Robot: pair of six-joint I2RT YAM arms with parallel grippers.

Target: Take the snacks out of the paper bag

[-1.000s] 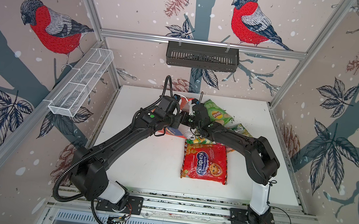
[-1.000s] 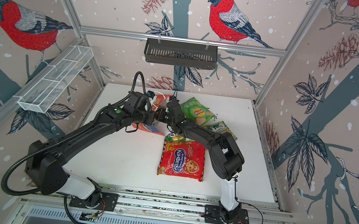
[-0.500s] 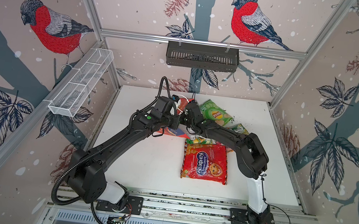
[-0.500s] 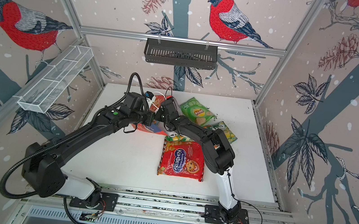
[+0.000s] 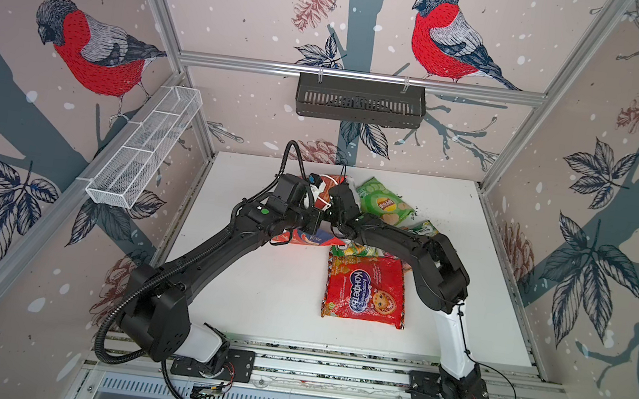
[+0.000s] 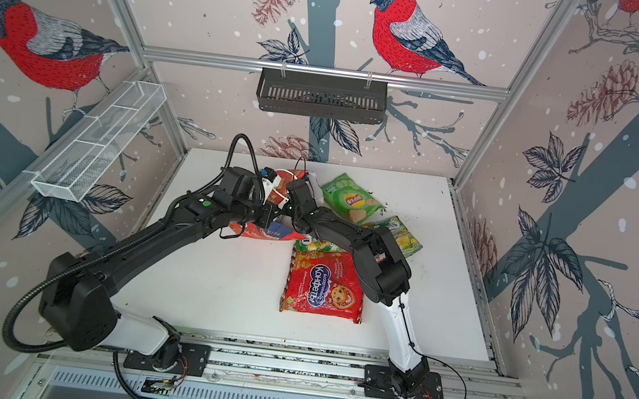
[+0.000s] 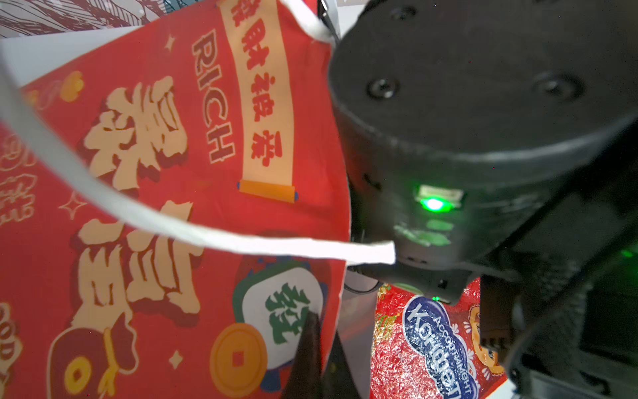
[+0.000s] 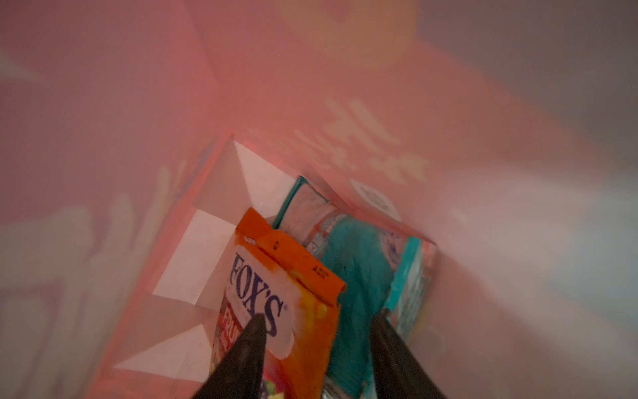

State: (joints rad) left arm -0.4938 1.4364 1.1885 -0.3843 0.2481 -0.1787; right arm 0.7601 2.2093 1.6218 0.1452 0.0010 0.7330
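Note:
The red paper bag (image 5: 306, 237) (image 6: 258, 234) stands at the table's back middle. My left gripper (image 7: 322, 345) is shut on the edge of the paper bag (image 7: 172, 172); a white cord handle (image 7: 207, 238) hangs loose. My right gripper (image 8: 317, 328) is deep inside the bag, open, with an orange Fox's packet (image 8: 297, 293) between its fingers and a teal packet (image 8: 359, 262) beside it. Out on the table in both top views lie a large red packet (image 5: 365, 288) (image 6: 323, 285), a green chip bag (image 5: 382, 204) (image 6: 349, 202) and a small green pack (image 5: 423, 229) (image 6: 401, 236).
My right arm's wrist (image 7: 483, 103) crowds the bag's mouth next to my left gripper. A white wire basket (image 5: 143, 156) hangs on the left wall and a black rack (image 5: 360, 101) on the back wall. Another small green pack (image 5: 357, 249) lies under my right forearm.
My right gripper has moved lower into the bag, and my left gripper has shifted a little. My left gripper's hold on the bag is unchanged.

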